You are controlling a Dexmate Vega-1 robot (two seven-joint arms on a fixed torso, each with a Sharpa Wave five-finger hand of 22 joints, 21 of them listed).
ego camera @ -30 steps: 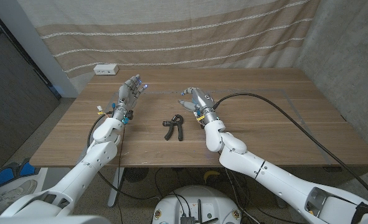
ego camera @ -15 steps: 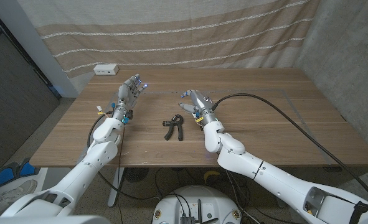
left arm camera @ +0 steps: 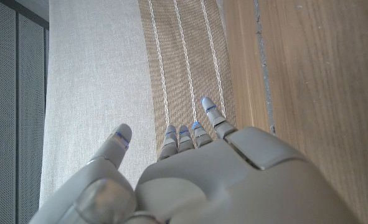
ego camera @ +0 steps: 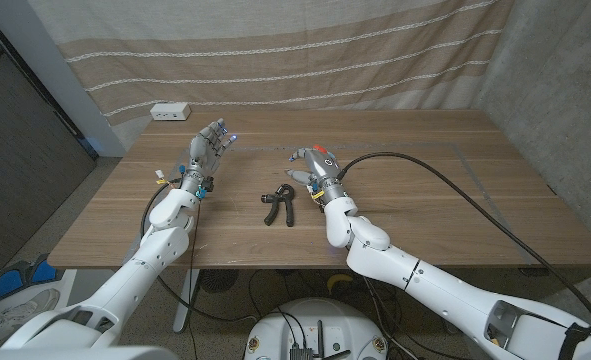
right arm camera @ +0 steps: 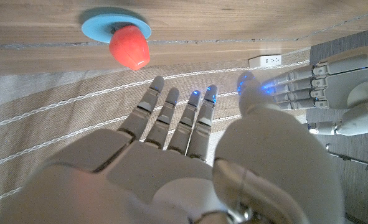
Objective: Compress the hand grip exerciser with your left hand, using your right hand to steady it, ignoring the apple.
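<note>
While the black hand grip exerciser lies between them, your empty, spread right hand sits nearer it than your open left hand.

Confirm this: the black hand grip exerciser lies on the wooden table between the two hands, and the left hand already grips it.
Not quite. The black hand grip exerciser does lie on the wooden table between them, but the head view shows the left hand open and apart from it.

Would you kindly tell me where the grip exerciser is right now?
In the head view, the grip exerciser lies on the table near its middle, between the left robot hand and right robot hand, nearer the right.
</note>
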